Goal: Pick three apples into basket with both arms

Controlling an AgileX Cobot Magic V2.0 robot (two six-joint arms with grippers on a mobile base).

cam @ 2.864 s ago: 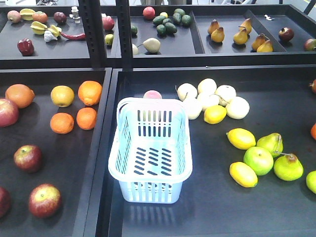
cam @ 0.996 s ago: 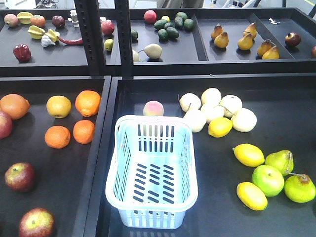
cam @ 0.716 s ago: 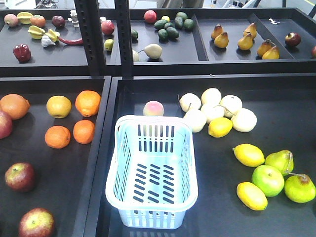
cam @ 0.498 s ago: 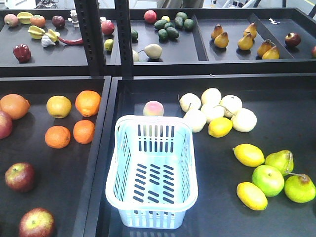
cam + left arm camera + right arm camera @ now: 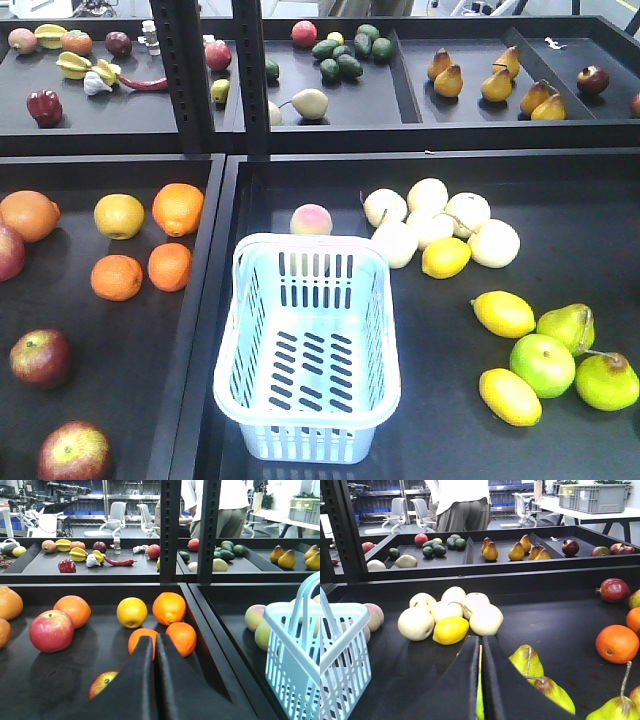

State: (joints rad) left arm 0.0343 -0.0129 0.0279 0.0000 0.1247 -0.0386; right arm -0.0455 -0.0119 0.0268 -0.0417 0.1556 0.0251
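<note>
Three round dark red, yellow-streaked apples point(image 5: 40, 357) lie lower left in the front view, left of the pale blue slotted plastic basket point(image 5: 310, 435). The left end effector point(image 5: 154, 641), pinched together and empty, is nearer, with one apple point(image 5: 102, 682) lower-left of its tips. The right end effector point(image 5: 480, 642) is likewise narrow.

The black bench point(image 5: 560, 190) is being divided into shallow trays by raised rims and is being crossed by two black perforated posts point(image 5: 250, 80). Beyond it, a grey floor point(image 5: 375, 530) is being brightly lit. Two grey office chairs point(image 5: 117, 512) are being kept before metal shelving point(image 5: 87, 497). The far edge is being faced by a person point(image 5: 462, 502) in a white shirt. A grey crate point(image 5: 592, 497) is being borne by a white table point(image 5: 615, 514).
</note>
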